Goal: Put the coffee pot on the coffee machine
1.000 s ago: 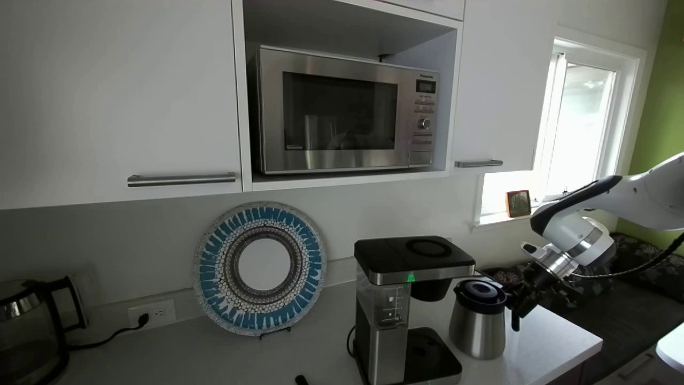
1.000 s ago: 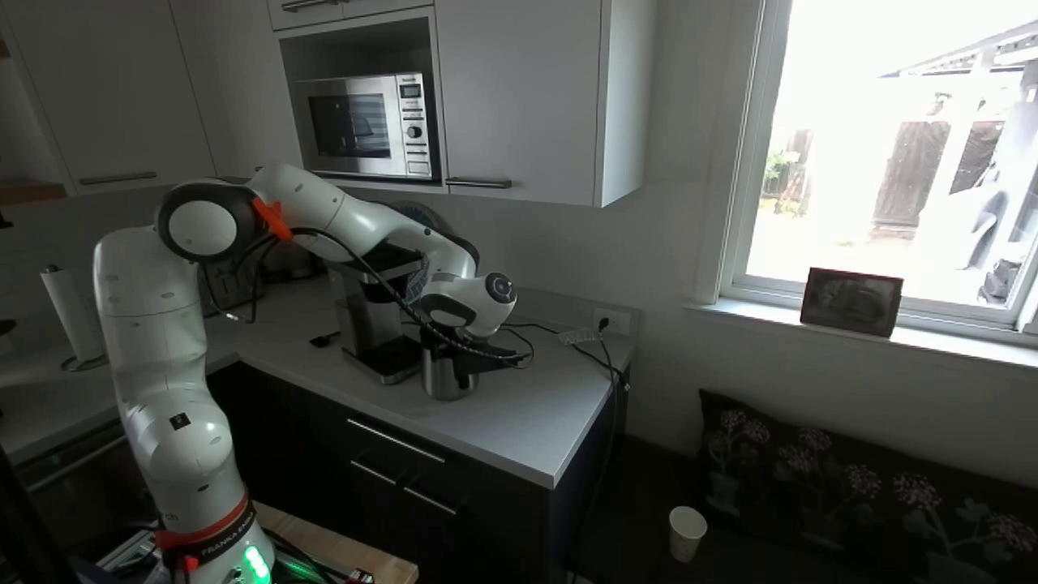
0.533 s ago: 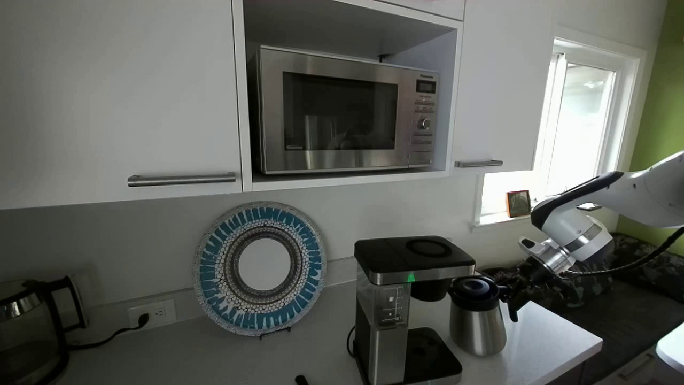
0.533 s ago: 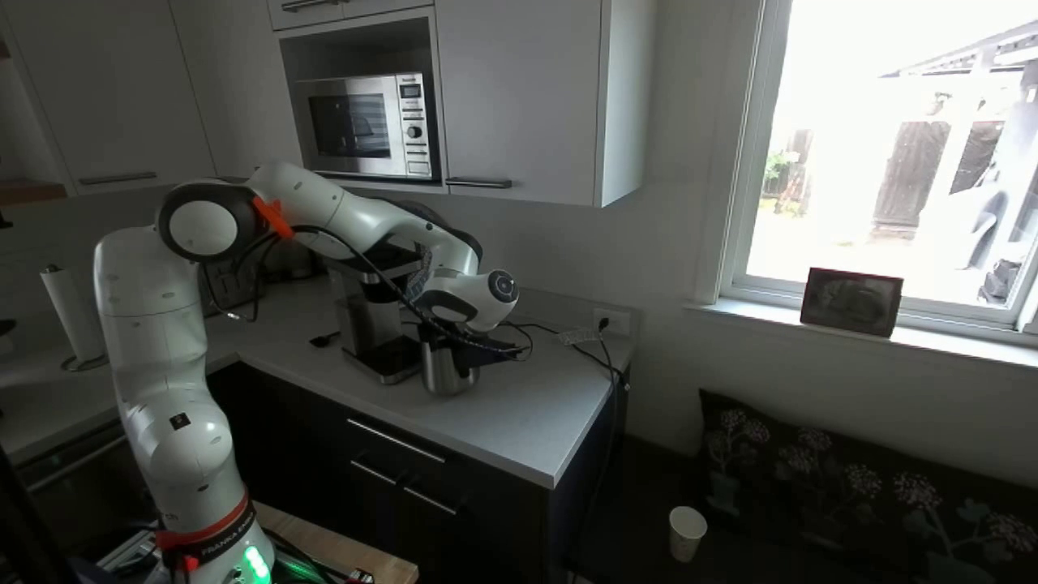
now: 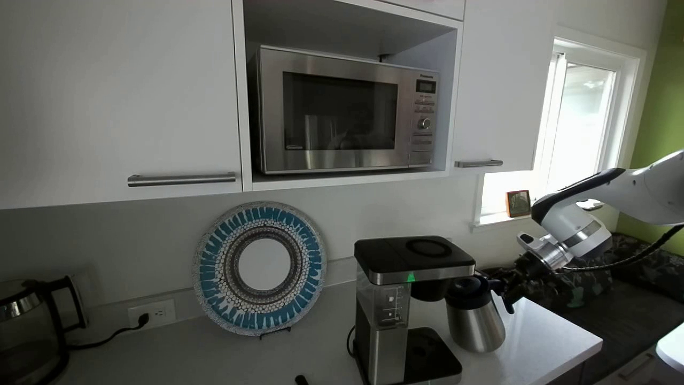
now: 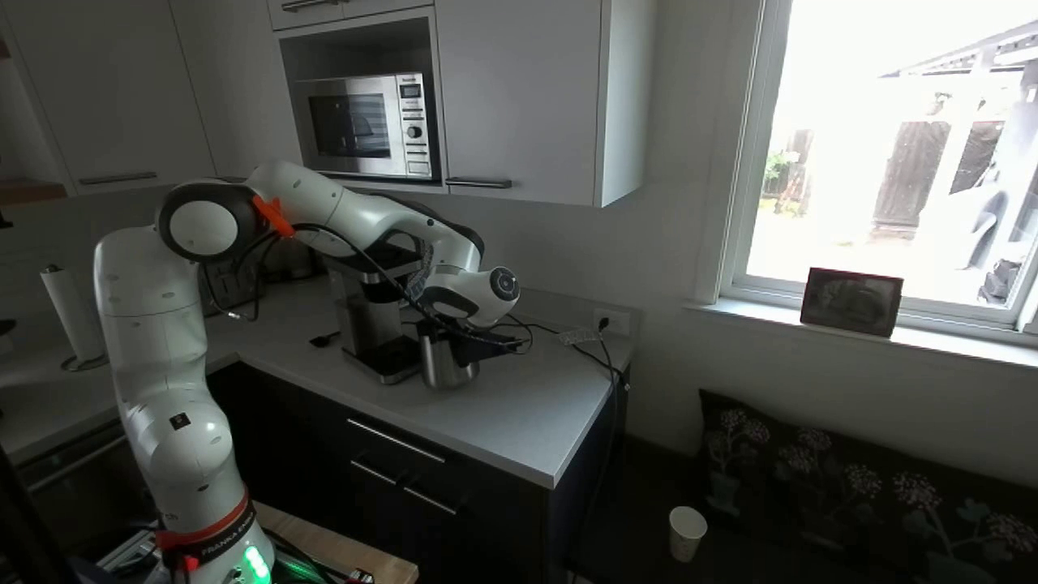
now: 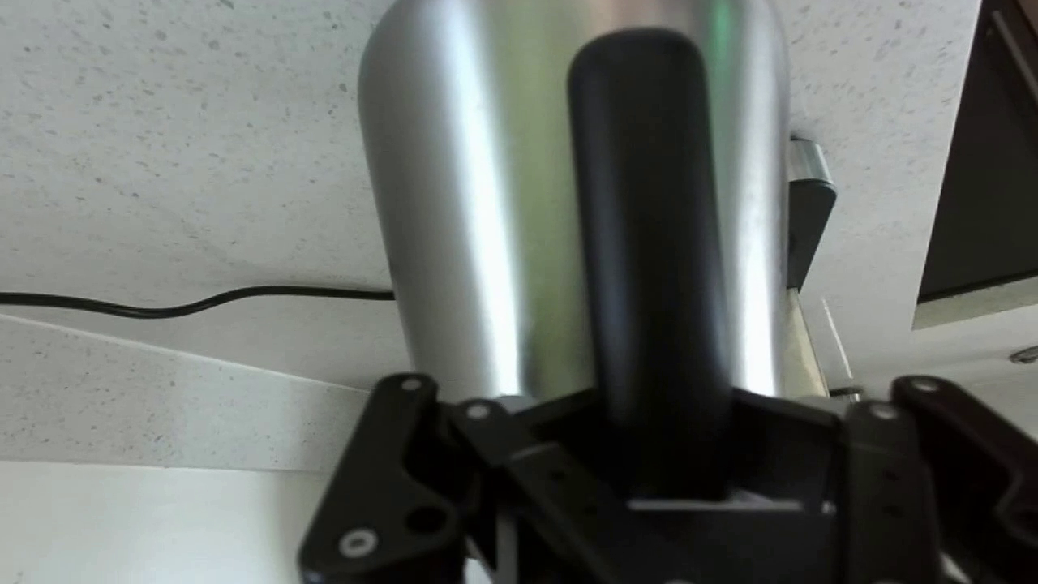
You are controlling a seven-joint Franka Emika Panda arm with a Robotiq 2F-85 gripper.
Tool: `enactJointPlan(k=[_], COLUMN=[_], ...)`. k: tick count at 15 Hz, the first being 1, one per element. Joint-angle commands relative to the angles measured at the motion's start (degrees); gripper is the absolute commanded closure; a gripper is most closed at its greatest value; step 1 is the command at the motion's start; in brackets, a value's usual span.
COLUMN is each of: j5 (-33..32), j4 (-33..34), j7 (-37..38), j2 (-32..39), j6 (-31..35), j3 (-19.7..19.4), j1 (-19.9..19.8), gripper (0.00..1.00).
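one coffee pot (image 5: 474, 318), leaning right beside the coffee machine (image 5: 389, 342)

left to right in an exterior view: glass kettle (image 5: 32, 331) at far left, then a round blue-patterned plate (image 5: 219, 267), then the machine on the tabletop (image 5: 224, 358). just right of its base (image 5: 427, 355) is the pot, then the fingers (image 5: 511, 295), clamped on its black handle (image 7: 649, 203) per the wrist view. so the pot lies between fingers and machine, long axis tilted, lid (image 5: 467, 291) end toward the machine. can't tell if the bottom edge touches the tabletop. imo that tilt is the whole deal: straighten first, then go sideways over the base, or the lid might knock the brew basket (image 5: 430, 290).
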Motion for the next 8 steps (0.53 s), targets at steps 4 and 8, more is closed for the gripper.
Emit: enactJointPlan(k=[4, 8], j5=[2.46, 0.61], j4=[0.95, 1.24], j7=[-2.33, -0.28], j2=[0.88, 1.63], j6=[-3.25, -2.43], j3=[-0.36, -0.93], j1=[-0.89, -1.22], gripper=[1.0, 1.0])
